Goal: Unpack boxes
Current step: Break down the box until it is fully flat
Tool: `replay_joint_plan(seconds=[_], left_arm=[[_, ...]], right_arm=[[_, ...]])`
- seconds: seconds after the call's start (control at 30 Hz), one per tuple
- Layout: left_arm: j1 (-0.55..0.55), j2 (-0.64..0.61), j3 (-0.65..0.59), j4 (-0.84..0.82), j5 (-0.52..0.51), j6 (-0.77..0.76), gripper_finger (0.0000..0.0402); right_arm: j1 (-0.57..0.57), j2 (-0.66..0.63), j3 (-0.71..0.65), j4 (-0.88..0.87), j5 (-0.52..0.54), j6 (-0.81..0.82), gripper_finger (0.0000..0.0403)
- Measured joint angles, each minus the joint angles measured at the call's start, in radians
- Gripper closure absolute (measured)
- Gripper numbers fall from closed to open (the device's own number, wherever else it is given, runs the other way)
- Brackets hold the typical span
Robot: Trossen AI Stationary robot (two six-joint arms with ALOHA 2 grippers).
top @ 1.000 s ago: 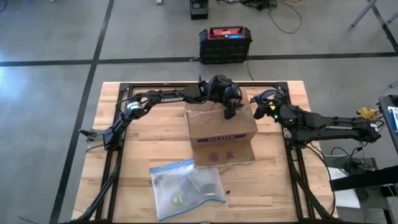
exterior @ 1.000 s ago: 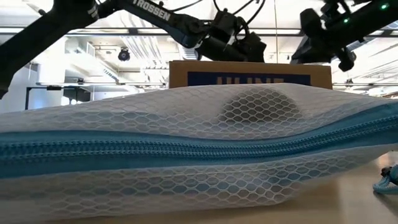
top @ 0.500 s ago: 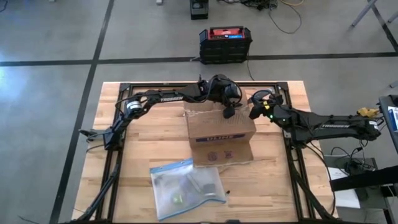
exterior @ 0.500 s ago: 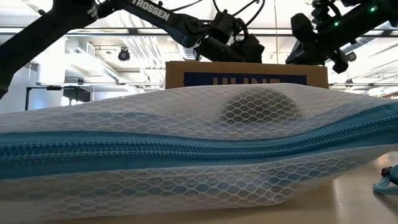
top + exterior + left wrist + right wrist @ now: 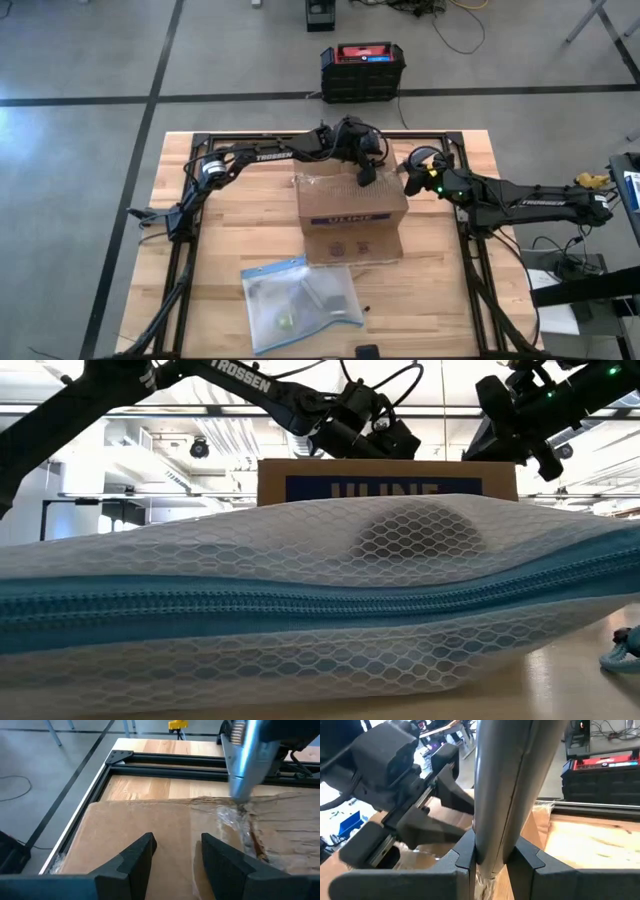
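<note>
Even, bright overhead light is falling on the pale wooden slatted desk [image 5: 230, 230], and the brown corrugated cardboard box [image 5: 350, 215] is casting only a faint shadow beside itself. In the low view, ceiling strip lights are glaring behind the dark arms, turning them to silhouettes, while the white mesh pouch with the blue zipper [image 5: 300, 610] is filling the foreground. In the right wrist view, a grey metallic tool [image 5: 507, 790] is looming close and soft, catching a long highlight.
</note>
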Motion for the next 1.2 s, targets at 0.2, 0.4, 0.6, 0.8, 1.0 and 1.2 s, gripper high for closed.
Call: replay_joint_plan(seconds=[0.2, 0.4, 0.6, 0.8, 1.0, 1.2], left_arm=[[0.01, -0.001, 0.0, -0.016, -0.001, 0.0, 0.0243], [0.015, -0.002, 0.0, -0.039, -0.003, 0.01, 0.0242], [0.021, -0.002, -0.001, -0.045, -0.014, 0.015, 0.0244], [0.025, -0.002, 0.0, -0.069, -0.021, 0.044, 0.0243], [0.025, -0.002, 0.0, -0.072, -0.024, 0.062, 0.0244], [0.027, -0.002, -0.001, -0.072, -0.025, 0.067, 0.0244]], right_arm=[[0.044, -0.009, 0.0, -0.027, 0.026, 0.037, 0.0346], [0.076, -0.024, -0.001, -0.045, 0.038, 0.134, 0.0346], [0.111, -0.024, 0.0, -0.099, 0.044, 0.278, 0.0346], [0.138, -0.03, 0.048, -0.191, 0.028, 0.309, 0.0346], [0.138, -0.026, 0.153, -0.395, -0.048, 0.388, 0.0346], [0.138, -0.026, 0.192, -0.432, -0.116, 0.422, 0.0346]])
